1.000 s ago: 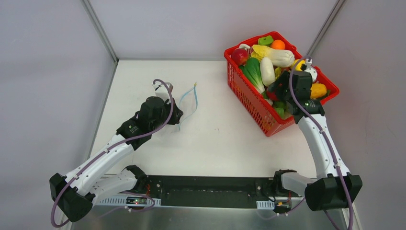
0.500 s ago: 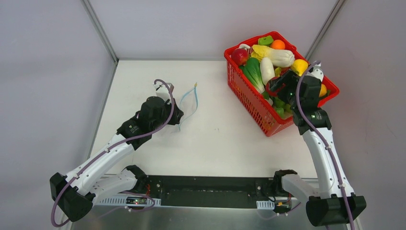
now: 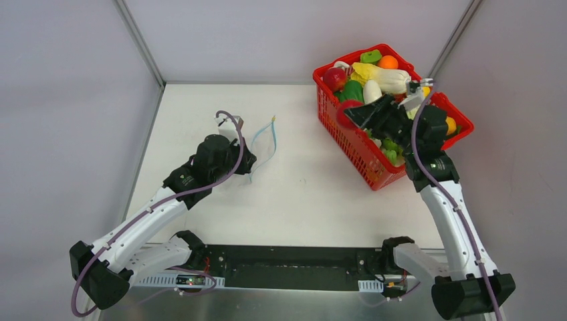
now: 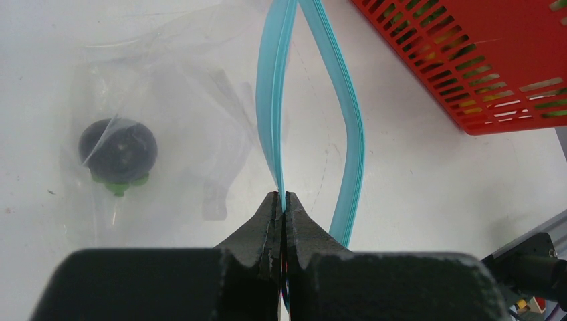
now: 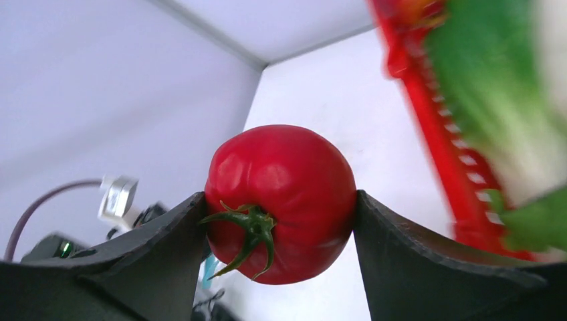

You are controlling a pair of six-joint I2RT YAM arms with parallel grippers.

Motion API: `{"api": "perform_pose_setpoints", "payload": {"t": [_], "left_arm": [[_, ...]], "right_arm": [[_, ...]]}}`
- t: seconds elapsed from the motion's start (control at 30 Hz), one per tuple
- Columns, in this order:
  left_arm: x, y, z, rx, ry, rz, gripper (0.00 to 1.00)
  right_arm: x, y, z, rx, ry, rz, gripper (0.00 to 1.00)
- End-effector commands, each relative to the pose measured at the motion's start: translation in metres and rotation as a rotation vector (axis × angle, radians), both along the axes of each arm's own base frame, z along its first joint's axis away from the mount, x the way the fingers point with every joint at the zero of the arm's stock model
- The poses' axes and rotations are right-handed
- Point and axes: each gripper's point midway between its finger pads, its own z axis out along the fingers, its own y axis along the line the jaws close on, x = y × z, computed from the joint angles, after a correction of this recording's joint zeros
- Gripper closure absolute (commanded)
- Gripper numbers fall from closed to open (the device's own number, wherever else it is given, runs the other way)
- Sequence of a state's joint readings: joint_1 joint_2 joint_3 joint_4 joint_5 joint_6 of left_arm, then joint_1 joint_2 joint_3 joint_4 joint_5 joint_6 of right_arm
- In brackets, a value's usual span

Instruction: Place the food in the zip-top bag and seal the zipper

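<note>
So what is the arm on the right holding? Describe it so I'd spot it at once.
Find the red basket at the table's far right. Above its left side, the right gripper grips a smooth red tomato with a green stalk. It is the only food held up between black fingers; the other red fruit lies in the basket's pile.

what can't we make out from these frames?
1. Top view: left gripper tips are hidden under its own wrist. Its pinch on the zipper shows only in the left wrist view.
2. Top view: zip-top bag outline is lost, clear plastic on the white table.
3. Top view: tomato is partly covered by the right gripper.
4. Right wrist view: red basket and greens are blurred.
5. Left wrist view: basket is cut by the frame edge, contents only partly seen through the slots.
</note>
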State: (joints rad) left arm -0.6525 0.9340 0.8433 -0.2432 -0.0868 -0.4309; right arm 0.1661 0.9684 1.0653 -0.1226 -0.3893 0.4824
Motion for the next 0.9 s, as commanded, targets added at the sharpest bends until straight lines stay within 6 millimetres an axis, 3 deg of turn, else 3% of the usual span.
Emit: {"api": "perform_pose_setpoints", "payload": {"t": [0.0, 0.2, 0.4, 0.67, 0.87], "left_arm": [[0.005, -0.003, 0.011, -0.029, -0.043, -0.012, 1.0], [-0.001, -0.017, 0.011, -0.043, -0.022, -0.097, 1.0], [-0.008, -0.035, 0.014, -0.068, -0.012, -0.2, 1.0], [-0.014, -0.047, 0.019, -0.085, -0.006, -0.28, 1.0], [-0.015, -0.042, 0.019, -0.077, -0.012, -0.266, 1.0]], "right_arm": [[-0.027, 0.058, 0.021, 0.029, -0.072, 0.274, 0.44], [-0.047, 0.121, -0.001, -0.03, -0.028, 0.478, 0.44], [-0.054, 0.167, -0.03, -0.073, 0.029, 0.574, 0.43], [-0.046, 0.203, -0.063, -0.085, 0.072, 0.592, 0.43], [-0.032, 0.202, -0.099, -0.194, 0.104, 0.515, 0.43]]}}
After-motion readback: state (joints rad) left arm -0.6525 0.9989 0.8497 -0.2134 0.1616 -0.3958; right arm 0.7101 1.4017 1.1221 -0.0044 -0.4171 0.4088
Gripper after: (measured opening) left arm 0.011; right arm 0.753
